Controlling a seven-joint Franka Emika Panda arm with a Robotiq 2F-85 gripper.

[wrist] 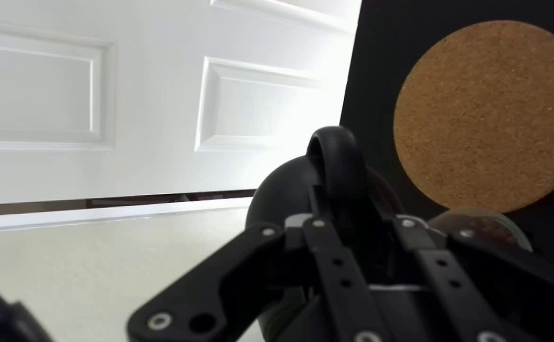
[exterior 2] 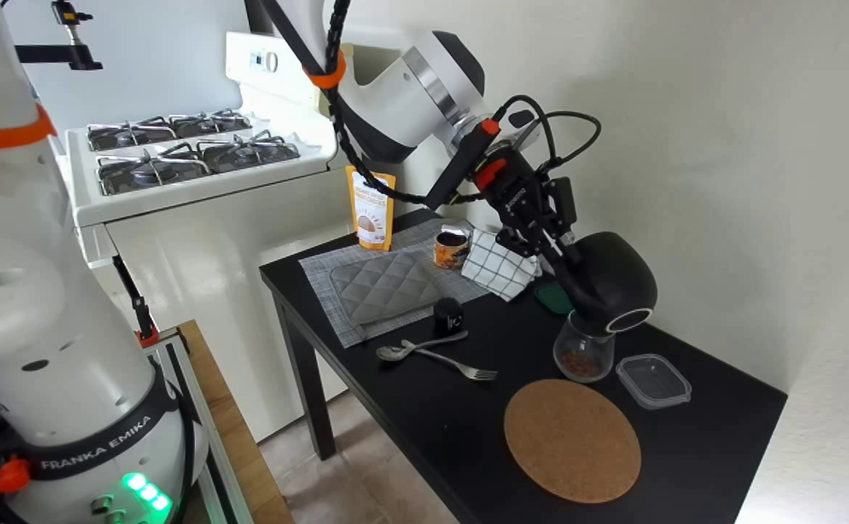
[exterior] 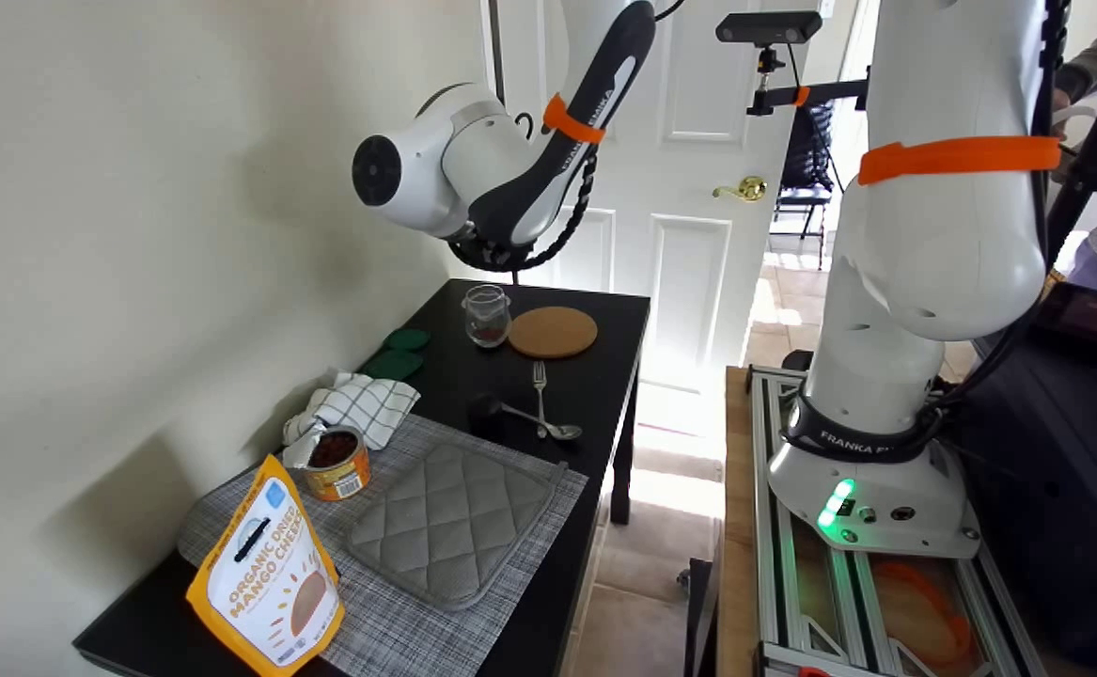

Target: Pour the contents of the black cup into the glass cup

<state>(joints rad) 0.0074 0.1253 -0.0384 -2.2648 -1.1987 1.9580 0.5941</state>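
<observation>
The black cup (exterior 2: 617,273) is in the air, tilted, just above the glass cup (exterior 2: 583,356). A pale ring shows at its lower end, and I cannot see its inside. My gripper (exterior 2: 568,256) is shut on the cup's handle, which also shows between the fingers (wrist: 348,209) in the wrist view, with the black cup (wrist: 281,190) beyond. The glass cup stands upright on the table with reddish-brown pieces at its bottom. It also shows in an exterior view (exterior: 487,318) and partly behind my right finger in the wrist view (wrist: 488,223). The arm hides the black cup in an exterior view.
A cork mat (exterior 2: 573,440) and a clear container (exterior 2: 653,380) lie beside the glass cup. A fork (exterior 2: 471,372), spoon (exterior 2: 395,353) and small black jar (exterior 2: 447,316) are nearby. An opened can (exterior: 339,463), cloth (exterior: 360,409) and pouch (exterior: 271,583) stand farther off. A wall borders the table.
</observation>
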